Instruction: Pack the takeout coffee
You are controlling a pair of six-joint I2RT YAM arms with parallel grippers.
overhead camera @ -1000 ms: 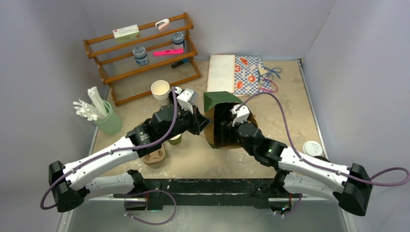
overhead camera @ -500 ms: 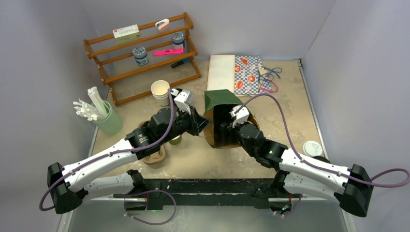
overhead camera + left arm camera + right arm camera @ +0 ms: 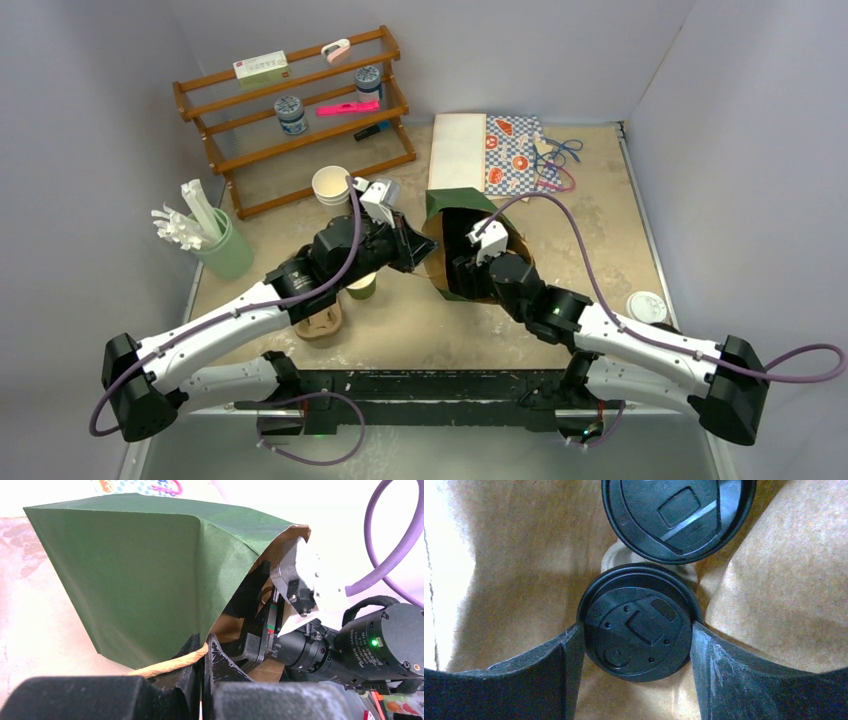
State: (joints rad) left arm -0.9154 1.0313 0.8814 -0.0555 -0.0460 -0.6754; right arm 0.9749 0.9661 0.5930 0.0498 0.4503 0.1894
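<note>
The takeout coffee (image 3: pixel 636 615) stands inside the dark green paper bag with a brown inside (image 3: pixel 135 575), in the middle of the table. Only the right wrist view shows it, from straight above. There it is a round black plastic sip lid with a raised rectangle in the middle, a small oval drinking hole and some little dots. The wall of the cup is hidden under the lid, so its colour I cannot tell.

The right gripper (image 3: pixel 638 630) is down in the bag. Its two dark fingers (image 3: pixel 549 665) are spread wide, and each one lies against the rim of this lid, one on each side, so it has hold of the cup.

The left gripper (image 3: pixel 204 650) is fully closed on the twisted brown paper handle (image 3: pixel 167 666) at the mouth of the bag.

A second round black lid (image 3: pixel 679 515) sits just beyond the held one, very near it. Between them a piece of pale beige material shows. The brown walls of the bag stand close on both sides.

From above, the right arm fills the mouth of the bag and hides the cup. In the left wrist view the green side of the bag and the right wrist cover the inside.

A lidless green cup (image 3: pixel 362 288) stands partly under the left arm. Near it lies a brown pulp cup carrier (image 3: pixel 322 322). A white paper cup (image 3: pixel 331 185) stands further back.
</note>
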